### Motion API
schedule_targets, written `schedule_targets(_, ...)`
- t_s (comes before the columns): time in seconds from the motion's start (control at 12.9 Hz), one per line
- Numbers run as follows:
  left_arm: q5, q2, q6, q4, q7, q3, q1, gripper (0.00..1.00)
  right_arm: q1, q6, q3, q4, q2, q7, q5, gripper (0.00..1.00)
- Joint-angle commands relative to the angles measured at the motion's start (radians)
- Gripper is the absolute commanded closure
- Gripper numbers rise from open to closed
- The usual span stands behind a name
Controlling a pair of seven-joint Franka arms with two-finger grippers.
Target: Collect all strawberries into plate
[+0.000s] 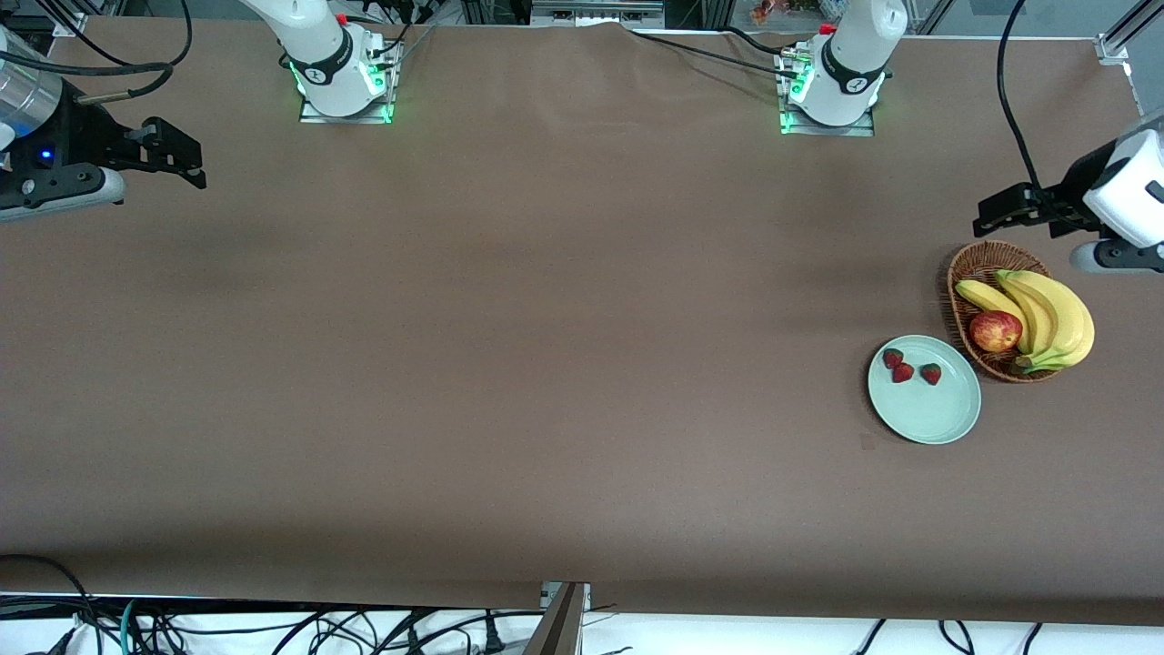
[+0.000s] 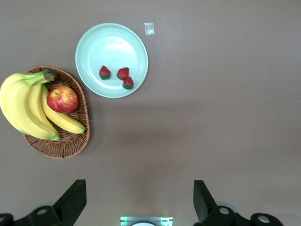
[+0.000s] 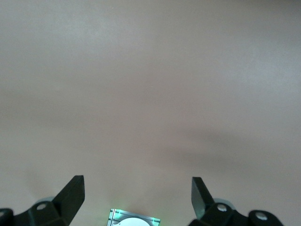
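Your three strawberries (image 1: 909,367) lie on the mint plate (image 1: 928,414) beside the wicker basket (image 1: 971,264). Left gripper (image 1: 991,214) hangs wide open near the basket; right gripper (image 1: 182,159) waits, wide open, over bare table (image 1: 509,346).

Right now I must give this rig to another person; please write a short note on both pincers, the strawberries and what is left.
Left pincer: open, holds nothing, up above the basket at the left arm's end of the table.
Right pincer: open, holds nothing, waiting over bare table at the right arm's end.
Strawberries: all three lie on the plate, which sits beside the basket, nearer the front camera.
Done: collecting looks finished.
Left: no strawberry seen off the plate.
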Motion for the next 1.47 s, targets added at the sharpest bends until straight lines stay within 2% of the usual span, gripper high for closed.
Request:
schedule_targets(0.0,0.02,-0.036,-0.004,-0.045,-0.013,-0.041,0.008,0.0,-0.004,-0.028,-0.037,0.017,-0.004,-0.024,0.021,0.0)
schedule_targets(0.31,0.015,0.018,-0.01,0.028,-0.011,-0.036,0.005,0.0,-0.006,-0.06,-0.049,0.051,-0.004,-0.017,0.015,0.0)
schedule_targets(0.39,0.015,0.021,-0.01,0.035,-0.011,-0.036,0.005,0.0,-0.006,-0.095,-0.075,0.058,-0.004,-0.018,0.024,0.0)
schedule_targets(1.39,0.018,0.024,-0.012,0.035,-0.008,-0.035,0.005,0.0,0.008,-0.034,-0.072,0.069,0.053,-0.015,0.021,0.0)
